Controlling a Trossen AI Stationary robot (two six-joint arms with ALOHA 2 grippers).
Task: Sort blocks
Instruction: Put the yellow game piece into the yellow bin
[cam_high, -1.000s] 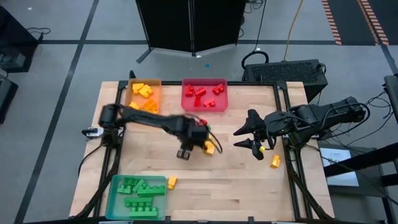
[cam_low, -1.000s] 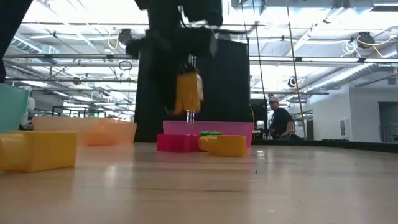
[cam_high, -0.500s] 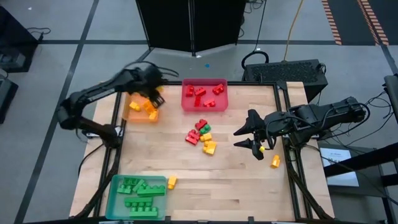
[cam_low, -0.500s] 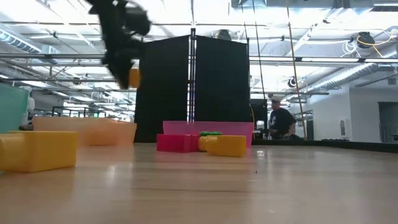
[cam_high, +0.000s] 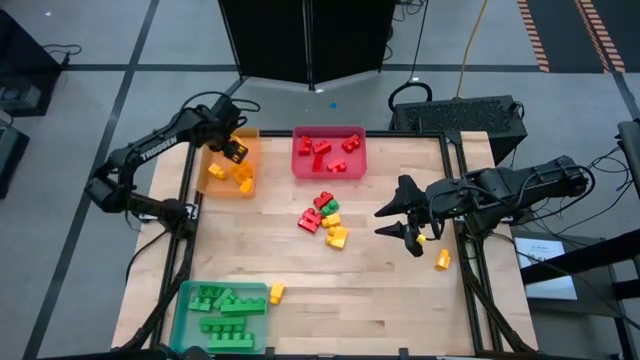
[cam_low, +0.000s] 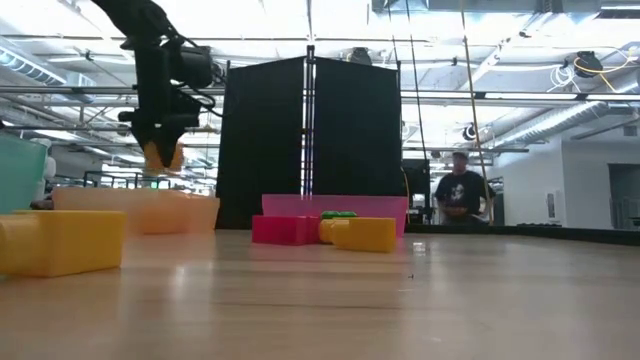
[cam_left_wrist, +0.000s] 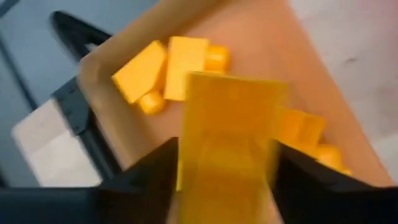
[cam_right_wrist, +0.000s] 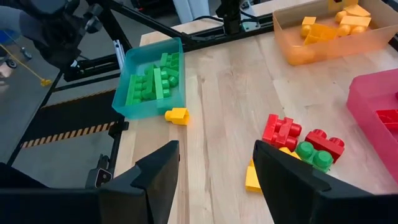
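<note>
My left gripper (cam_high: 233, 150) hangs over the orange tray (cam_high: 221, 158) at the table's far left, opening around a yellow-orange block (cam_left_wrist: 229, 118); the low view shows that block (cam_low: 161, 156) under the fingers. Several yellow-orange blocks (cam_high: 241, 176) lie in that tray. Red blocks (cam_high: 322, 153) lie in the red tray (cam_high: 358, 166), green blocks (cam_high: 222, 305) in the teal tray (cam_high: 184, 312). A small heap of red, green and yellow blocks (cam_high: 325, 217) rests on the table's middle. My right gripper (cam_high: 394, 222) waits open at the table's right side, touching nothing. My left gripper is opening with the yellow-orange block between its two fingers (cam_left_wrist: 152, 177), one on each long side of the block (cam_left_wrist: 193, 155). The fingers come from above, pointing down. The block is still above the orange tray's floor.
One yellow block (cam_high: 276, 292) lies beside the teal tray, another (cam_high: 442, 260) near the table's right edge under the right arm. Bare wood lies between the middle heap and the near edge. A person (cam_low: 462, 197) stands far off in the room behind.
My left gripper has carried the yellow-orange block up from the middle heap and swung it toward the far left, over the orange tray, then come down a little there. It is now opening around the block. The right arm has kept still.
</note>
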